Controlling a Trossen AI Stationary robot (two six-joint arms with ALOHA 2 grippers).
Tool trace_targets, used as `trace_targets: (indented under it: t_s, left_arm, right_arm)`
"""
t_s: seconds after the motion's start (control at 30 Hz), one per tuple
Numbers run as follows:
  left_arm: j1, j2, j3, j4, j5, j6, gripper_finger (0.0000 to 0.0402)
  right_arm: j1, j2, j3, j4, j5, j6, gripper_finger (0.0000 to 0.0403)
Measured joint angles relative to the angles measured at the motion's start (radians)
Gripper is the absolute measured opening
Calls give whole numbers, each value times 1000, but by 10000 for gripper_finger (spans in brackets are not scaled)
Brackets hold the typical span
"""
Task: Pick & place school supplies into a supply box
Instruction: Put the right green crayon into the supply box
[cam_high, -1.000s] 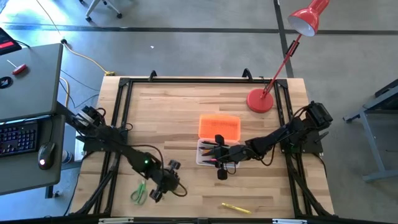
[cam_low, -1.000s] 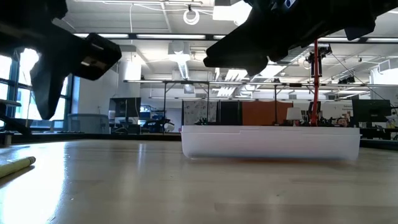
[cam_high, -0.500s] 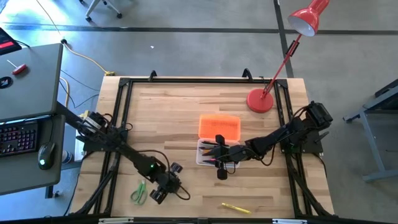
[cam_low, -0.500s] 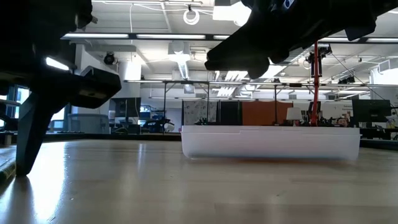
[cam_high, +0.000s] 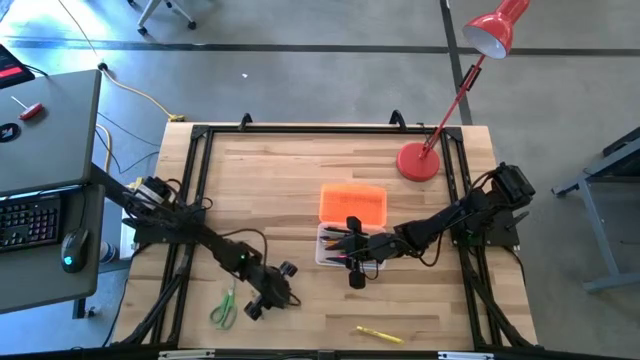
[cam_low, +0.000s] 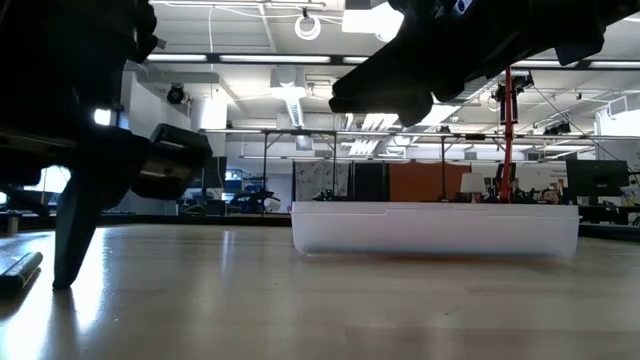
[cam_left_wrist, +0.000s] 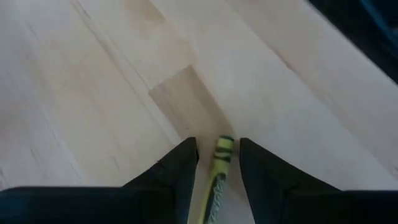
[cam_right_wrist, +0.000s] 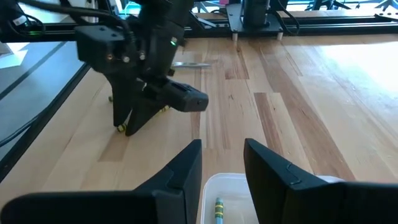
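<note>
My left gripper (cam_high: 253, 311) is down near the table's near-left part, right of the green-handled scissors (cam_high: 223, 308). It is open. In the left wrist view its fingers stand on either side of a yellow-green crayon (cam_left_wrist: 217, 180) that lies flat on the wood, with a slim gap on each side. The low view shows one fingertip (cam_low: 66, 272) at the tabletop. My right gripper (cam_high: 348, 243) hovers open over the clear tray (cam_high: 322, 258) of the supply box, which holds several pens. The orange lid (cam_high: 353, 203) lies beyond the tray. A yellow pencil (cam_high: 380, 334) lies near the near edge.
The red lamp's round base (cam_high: 418, 162) stands at the far right, and its arm leans out over the table's corner. A black frame rail (cam_high: 300, 128) runs round the table. Bare wood lies between the tray and the left gripper.
My left gripper has come down from above the table until its fingertips reach the wood, and has shifted a little toward the tray. It now stands astride the crayon. The right arm has kept still.
</note>
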Motion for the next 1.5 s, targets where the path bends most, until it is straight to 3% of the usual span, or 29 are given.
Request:
trace_targets:
  t_s: [0.27, 0.47, 0.6, 0.77, 0.83, 1.03, 1.27, 1.5]
  left_arm:
    - [11, 3, -165, 343, -3, -1, 161]
    - [11, 9, -208, 435, -13, -1, 155]
    - [11, 9, -208, 435, -14, -2, 116]
    - [13, 9, -214, 464, -17, -30, 32]
    - [13, 14, -206, 484, -24, -60, 25]
    - [13, 4, -124, 478, -105, -93, 52]
    - [35, -35, 57, 424, -361, 159, 35]
    - [197, -13, 296, 134, -312, 197, 46]
  right_arm:
    - [0, 0, 0, -4, 0, -2, 99]
    - [-1, 0, 0, -6, 0, -3, 99]
    - [-1, 0, 0, -6, 0, -3, 99]
    - [-1, 0, 0, -6, 0, -3, 99]
    - [1, 0, 0, 3, -3, 1, 99]
    - [36, -38, 0, 17, -6, -3, 99]
    - [112, -157, 0, -3, -2, -3, 99]
    - [211, -224, 0, -77, 121, -3, 99]
